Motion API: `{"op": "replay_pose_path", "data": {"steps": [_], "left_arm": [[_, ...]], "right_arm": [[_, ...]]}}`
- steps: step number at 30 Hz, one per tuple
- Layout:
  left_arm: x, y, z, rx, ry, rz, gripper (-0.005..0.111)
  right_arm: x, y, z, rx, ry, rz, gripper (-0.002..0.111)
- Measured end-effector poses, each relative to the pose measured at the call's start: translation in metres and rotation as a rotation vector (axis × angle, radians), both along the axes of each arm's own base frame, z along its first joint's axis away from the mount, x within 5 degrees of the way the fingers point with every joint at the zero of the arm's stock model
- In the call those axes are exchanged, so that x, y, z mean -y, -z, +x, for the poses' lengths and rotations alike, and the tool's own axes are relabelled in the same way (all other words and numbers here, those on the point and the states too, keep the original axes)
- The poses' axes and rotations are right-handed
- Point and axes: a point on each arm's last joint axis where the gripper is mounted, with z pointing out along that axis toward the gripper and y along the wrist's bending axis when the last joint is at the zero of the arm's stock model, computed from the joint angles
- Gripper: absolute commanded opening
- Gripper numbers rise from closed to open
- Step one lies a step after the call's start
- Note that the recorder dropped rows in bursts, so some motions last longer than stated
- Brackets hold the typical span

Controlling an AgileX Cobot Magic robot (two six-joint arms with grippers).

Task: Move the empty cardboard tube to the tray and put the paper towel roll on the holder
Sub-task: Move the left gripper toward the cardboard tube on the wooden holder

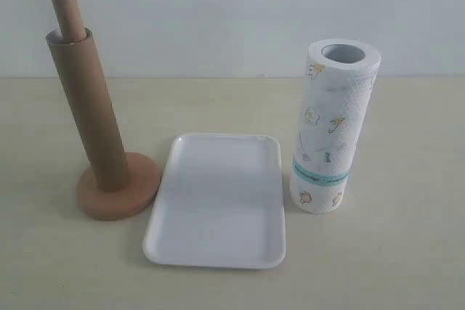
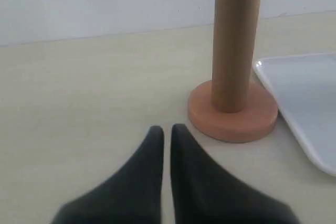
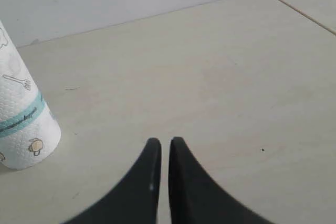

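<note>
The empty cardboard tube stands slipped over the rod of the wooden holder at the left, with the rod's rounded top poking out above it. The white tray lies flat in the middle with nothing on it. Upright at the right stands the paper towel roll. My left gripper is shut and holds nothing, well above the table a short way from the holder's base. My right gripper is shut too, over bare table beside the roll. Neither gripper shows in the exterior view.
A pale tabletop runs back to a white wall. A seam in the table surface crosses one corner of the right wrist view.
</note>
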Motion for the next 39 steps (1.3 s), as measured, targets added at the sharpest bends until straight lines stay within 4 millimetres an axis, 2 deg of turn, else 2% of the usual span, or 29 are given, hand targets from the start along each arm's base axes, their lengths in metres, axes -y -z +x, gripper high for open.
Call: {"op": "replay_pose_path", "data": {"steps": [4,7,9,12,14,16,19,23,27,30,32,33,35,39], "left_arm": [[-0.001,-0.001,0.000,0.011,0.002,0.047,0.004],[-0.002,-0.009,0.002,0.118,0.010,0.186,0.004],[-0.002,-0.024,0.003,0.283,0.010,0.221,0.004],[0.001,-0.058,-0.005,0.674,-0.003,0.200,0.004],[0.002,-0.078,-0.017,0.925,0.002,0.108,0.004],[0.002,-0.089,-0.026,1.068,0.043,-0.046,0.004],[0.003,-0.098,-0.037,1.174,0.174,-0.375,0.004],[0.002,-0.109,-0.044,1.224,0.236,-0.487,0.004],[0.002,-0.139,-0.041,1.166,0.215,-0.491,0.004],[0.002,-0.154,-0.022,0.989,0.159,-0.486,0.004],[0.003,-0.157,-0.004,0.856,0.121,-0.483,0.004],[0.004,-0.152,0.018,0.716,0.084,-0.476,0.004],[0.005,-0.137,0.047,0.530,0.040,-0.489,0.004],[0.008,-0.105,0.089,0.259,-0.028,-0.487,0.004]], "right_arm": [[0.000,0.000,0.000,0.000,0.000,0.000,0.005],[0.000,0.000,0.000,0.000,0.000,0.000,0.005],[0.000,0.000,0.000,0.000,0.000,0.000,0.005],[0.000,0.000,0.000,0.000,0.000,0.000,0.005],[0.000,0.000,0.000,0.000,0.000,0.000,0.005],[0.000,0.000,0.000,0.000,0.000,0.000,0.005],[0.000,0.000,0.000,0.000,0.000,0.000,0.005],[0.000,0.000,0.000,0.000,0.000,0.000,0.005],[0.000,0.000,0.000,0.000,0.000,0.000,0.005],[0.000,0.000,0.000,0.000,0.000,0.000,0.005],[0.000,0.000,0.000,0.000,0.000,0.000,0.005],[0.000,0.000,0.000,0.000,0.000,0.000,0.005],[0.000,0.000,0.000,0.000,0.000,0.000,0.005],[0.000,0.000,0.000,0.000,0.000,0.000,0.005]]}}
